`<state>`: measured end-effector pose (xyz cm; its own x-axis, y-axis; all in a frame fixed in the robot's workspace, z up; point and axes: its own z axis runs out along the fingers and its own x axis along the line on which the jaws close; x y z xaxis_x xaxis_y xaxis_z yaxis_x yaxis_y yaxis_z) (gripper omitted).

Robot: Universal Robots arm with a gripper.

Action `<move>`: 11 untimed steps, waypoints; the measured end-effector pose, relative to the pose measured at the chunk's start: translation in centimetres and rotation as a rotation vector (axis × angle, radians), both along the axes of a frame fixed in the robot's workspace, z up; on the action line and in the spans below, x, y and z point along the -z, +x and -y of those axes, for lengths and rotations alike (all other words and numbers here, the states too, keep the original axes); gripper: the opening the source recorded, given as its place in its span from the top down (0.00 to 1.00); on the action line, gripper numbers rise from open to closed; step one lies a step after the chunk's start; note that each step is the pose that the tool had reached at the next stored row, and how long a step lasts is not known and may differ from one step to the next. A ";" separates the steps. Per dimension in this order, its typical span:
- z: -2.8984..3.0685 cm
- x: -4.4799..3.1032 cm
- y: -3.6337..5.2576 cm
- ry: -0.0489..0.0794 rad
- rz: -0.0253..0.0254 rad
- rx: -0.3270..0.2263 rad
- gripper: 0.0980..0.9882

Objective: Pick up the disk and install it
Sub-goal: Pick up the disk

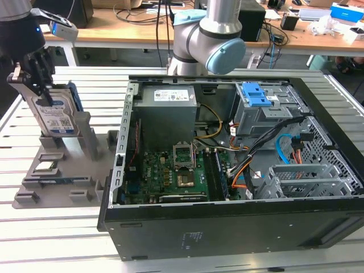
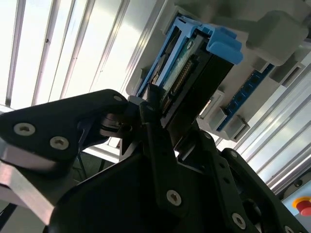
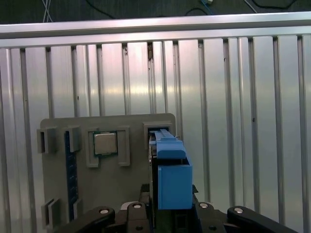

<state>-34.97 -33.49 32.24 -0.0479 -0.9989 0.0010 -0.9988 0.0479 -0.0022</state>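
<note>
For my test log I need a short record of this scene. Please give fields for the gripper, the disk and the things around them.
gripper: shut on the disk's upper part, at the exterior view's left
disk: upright on edge, at the tray's slot; lifted clear or not, cannot tell
tray: grey, beside the case
CPU chip: lying in a tray pocket
computer case: open, motherboard exposed
drive cage: blue-topped, inside the case, apart from the disk
task state: disk gripped, not yet installed
</note>
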 end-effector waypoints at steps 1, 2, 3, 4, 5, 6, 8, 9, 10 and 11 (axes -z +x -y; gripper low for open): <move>0.00 -0.18 0.00 0.000 0.0001 0.000 0.70; 0.00 -0.29 0.00 0.000 0.0001 0.000 0.70; 0.00 -0.43 0.00 0.000 0.0000 0.000 0.70; 0.00 -0.61 0.00 0.000 0.0000 0.000 0.70; 0.00 -0.72 0.00 0.000 0.0000 0.000 0.70; 0.00 -0.84 0.00 0.000 0.0001 0.000 0.70; 0.00 -1.08 0.00 0.000 0.0000 0.000 0.70; -0.01 -1.22 0.00 0.000 0.0001 0.000 0.70; -0.01 -1.35 0.00 0.000 0.0001 0.000 0.70; -0.01 -1.45 0.00 0.000 0.0001 0.000 0.70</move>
<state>-34.97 -33.49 33.69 -0.0480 -0.9988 0.0010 -0.9988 0.0480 -0.0023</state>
